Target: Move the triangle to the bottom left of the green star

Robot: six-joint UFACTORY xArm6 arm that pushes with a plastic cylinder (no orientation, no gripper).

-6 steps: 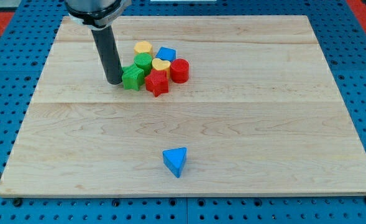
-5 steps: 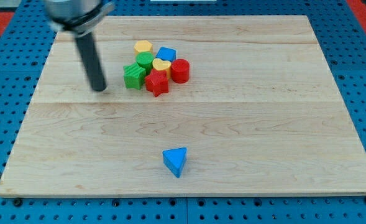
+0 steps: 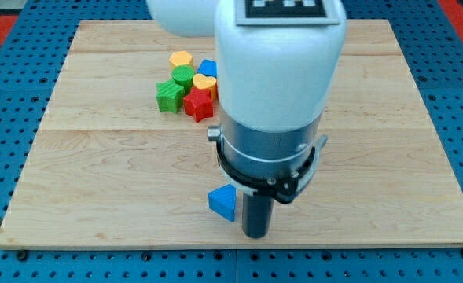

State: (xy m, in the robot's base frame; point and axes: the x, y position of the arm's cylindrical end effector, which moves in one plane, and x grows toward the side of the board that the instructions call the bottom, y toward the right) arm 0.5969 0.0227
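The blue triangle [image 3: 223,202] lies near the view's bottom, a little left of centre. My tip [image 3: 255,234] rests on the board just right of and slightly below the triangle, close to it; I cannot tell if they touch. The green star [image 3: 168,97] sits at the upper left, at the left end of a cluster of blocks. The arm's white and grey body [image 3: 278,94] fills the centre of the view and hides the right side of that cluster.
The cluster holds a red star [image 3: 199,104], a green round block [image 3: 183,77], a yellow heart [image 3: 204,83], a yellow block [image 3: 181,59] and a blue block [image 3: 208,67]. The wooden board [image 3: 97,173] lies on a blue pegboard.
My tip left the green star's left side and swung across to the view's bottom, beside the blue triangle. The arm now hides the red round block. The triangle has barely shifted.
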